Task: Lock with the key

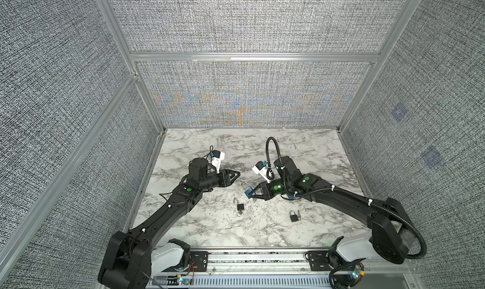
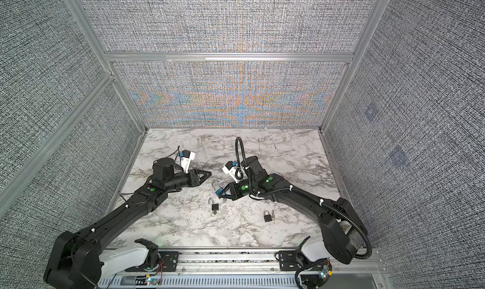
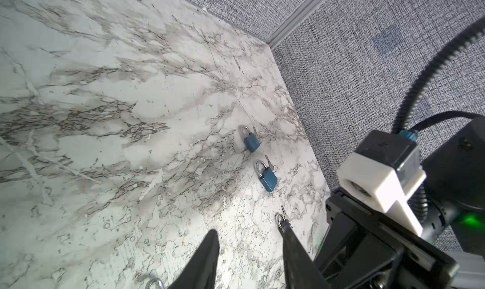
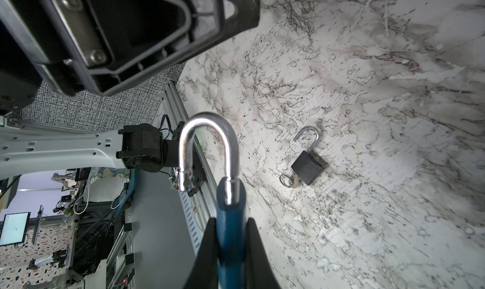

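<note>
We see the right claw (image 1: 250, 193) clamped on the body of the blue padlock (image 4: 231, 235), whose open shackle (image 4: 207, 119) projects beyond the fingertips (image 4: 254, 230); a small key (image 1: 254, 199), as far as we can tell, dangles just beneath this claw. The left claw (image 3: 248, 234), its jaws apart, faces the right claw across a small gap above the bench (image 1: 210, 148).

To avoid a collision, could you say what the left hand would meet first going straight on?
Probably the right hand: the left hand points over bare marble toward it, though depth is unclear. The right arm's camera sits close by.
</note>
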Controlling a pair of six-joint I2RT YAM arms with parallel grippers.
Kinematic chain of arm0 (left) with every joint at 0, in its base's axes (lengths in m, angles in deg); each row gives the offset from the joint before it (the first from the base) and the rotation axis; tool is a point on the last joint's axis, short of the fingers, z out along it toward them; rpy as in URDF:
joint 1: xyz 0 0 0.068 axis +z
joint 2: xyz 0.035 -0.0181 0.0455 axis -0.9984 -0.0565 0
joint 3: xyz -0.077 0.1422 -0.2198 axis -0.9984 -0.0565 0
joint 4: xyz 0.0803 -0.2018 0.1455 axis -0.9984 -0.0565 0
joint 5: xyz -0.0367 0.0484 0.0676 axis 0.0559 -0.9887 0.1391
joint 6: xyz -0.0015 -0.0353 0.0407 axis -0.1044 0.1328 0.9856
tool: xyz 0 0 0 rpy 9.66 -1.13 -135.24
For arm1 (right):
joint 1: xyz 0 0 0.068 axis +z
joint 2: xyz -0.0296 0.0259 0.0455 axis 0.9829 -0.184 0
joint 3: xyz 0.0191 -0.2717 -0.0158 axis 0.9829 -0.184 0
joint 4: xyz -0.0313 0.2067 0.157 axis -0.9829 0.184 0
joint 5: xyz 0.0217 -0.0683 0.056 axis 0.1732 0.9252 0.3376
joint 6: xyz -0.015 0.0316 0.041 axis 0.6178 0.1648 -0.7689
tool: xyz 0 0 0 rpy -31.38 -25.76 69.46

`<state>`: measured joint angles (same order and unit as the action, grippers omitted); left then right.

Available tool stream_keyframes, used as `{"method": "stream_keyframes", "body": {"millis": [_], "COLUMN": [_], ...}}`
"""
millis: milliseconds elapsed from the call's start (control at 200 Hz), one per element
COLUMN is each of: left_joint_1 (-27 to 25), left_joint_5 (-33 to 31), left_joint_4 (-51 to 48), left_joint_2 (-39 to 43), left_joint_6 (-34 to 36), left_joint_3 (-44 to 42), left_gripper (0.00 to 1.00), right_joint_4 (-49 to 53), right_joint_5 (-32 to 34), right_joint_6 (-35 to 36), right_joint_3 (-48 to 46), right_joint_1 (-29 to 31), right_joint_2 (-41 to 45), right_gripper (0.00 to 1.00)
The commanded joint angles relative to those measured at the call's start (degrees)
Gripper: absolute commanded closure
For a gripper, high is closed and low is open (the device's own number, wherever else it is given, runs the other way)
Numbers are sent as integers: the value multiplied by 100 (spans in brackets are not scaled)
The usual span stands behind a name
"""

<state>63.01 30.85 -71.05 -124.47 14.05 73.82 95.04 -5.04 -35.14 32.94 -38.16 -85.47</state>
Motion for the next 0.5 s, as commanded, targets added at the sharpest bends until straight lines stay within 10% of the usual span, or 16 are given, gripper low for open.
{"method": "stream_keyframes", "body": {"millis": [0,495], "left_joint_1": [15,-71], "left_joint_5": [576,1448], "left_joint_4": [-67,-419], "left_joint_2": [-226,-569], "left_joint_6": [188,824], "left_joint_3": [180,483], "left_gripper": [56,58], "right_joint_4": [-109,-646], "right_joint_5": [-293,-737], "right_joint_6": [60,-288], "right_joint_3": [-60,-80], "right_joint_1": [-30,-128], "right_joint_2": [70,-95], "right_gripper": [100,100]}}
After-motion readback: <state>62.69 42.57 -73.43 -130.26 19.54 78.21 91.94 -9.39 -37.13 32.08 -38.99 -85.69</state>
